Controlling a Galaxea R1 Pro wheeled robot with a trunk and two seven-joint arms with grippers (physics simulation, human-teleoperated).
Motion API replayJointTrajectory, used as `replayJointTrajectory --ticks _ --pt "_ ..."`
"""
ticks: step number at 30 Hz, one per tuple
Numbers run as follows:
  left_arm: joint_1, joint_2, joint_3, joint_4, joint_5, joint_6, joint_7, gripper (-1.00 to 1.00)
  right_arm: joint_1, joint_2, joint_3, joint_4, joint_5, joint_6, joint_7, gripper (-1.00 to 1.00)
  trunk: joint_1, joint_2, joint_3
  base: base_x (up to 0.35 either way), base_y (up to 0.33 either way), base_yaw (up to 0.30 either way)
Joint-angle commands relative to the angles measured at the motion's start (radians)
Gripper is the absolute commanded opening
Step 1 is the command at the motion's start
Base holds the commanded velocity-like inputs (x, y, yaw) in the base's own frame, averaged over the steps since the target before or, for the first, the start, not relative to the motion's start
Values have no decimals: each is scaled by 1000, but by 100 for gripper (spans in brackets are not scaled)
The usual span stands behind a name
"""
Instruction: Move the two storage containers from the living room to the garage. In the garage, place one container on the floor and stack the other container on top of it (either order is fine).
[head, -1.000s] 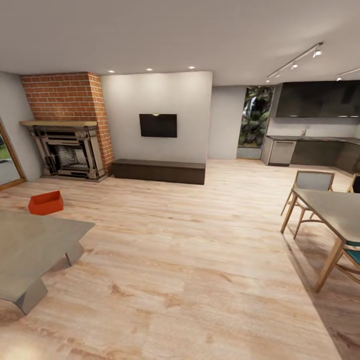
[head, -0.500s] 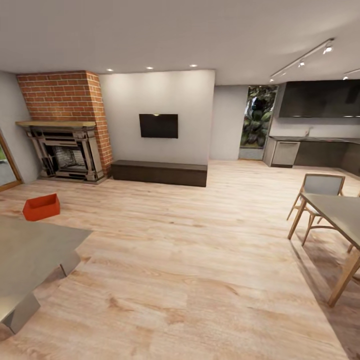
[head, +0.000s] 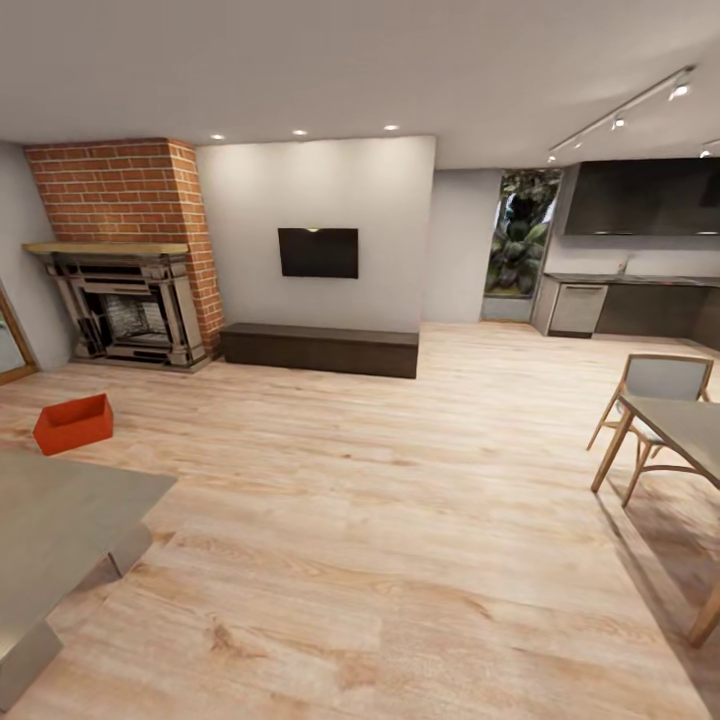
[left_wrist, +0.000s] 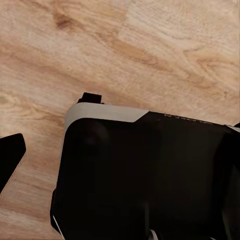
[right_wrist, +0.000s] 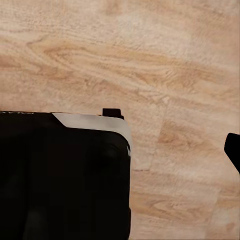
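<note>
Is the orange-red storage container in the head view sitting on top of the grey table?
No, the storage container sits on the wood plank floor beyond the grey table, in front of the brick fireplace.

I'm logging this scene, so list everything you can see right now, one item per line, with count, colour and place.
storage container: one, orange-red, on the wood floor in front of the fireplace, at left
fireplace: one, red brick with dark surround, far left wall
TV: one, black, on the pale wall
low cabinet: one, dark brown, under the TV
grey table: one, near left
dining table: one, grey top, wood legs, right edge
chair: one, wood frame, behind the dining table
kitchen cabinets: dark, far right
wood floor: light planks
robot body: black, above the planks in both wrist views; end effectors not discernible
</note>
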Motion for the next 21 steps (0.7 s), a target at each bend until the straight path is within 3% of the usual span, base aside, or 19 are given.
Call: replayJointTrajectory --ticks 1,21 --pt "-1 0 -2 1 6 -4 1 100 -1 1 8 3 -7 -5 -2 100 1 -2 -2 323 71 0" --pt "-1 0 -2 1 6 -4 1 100 -1 -2 7 3 -6 -5 -2 100 1 -2 -2 323 71 0"
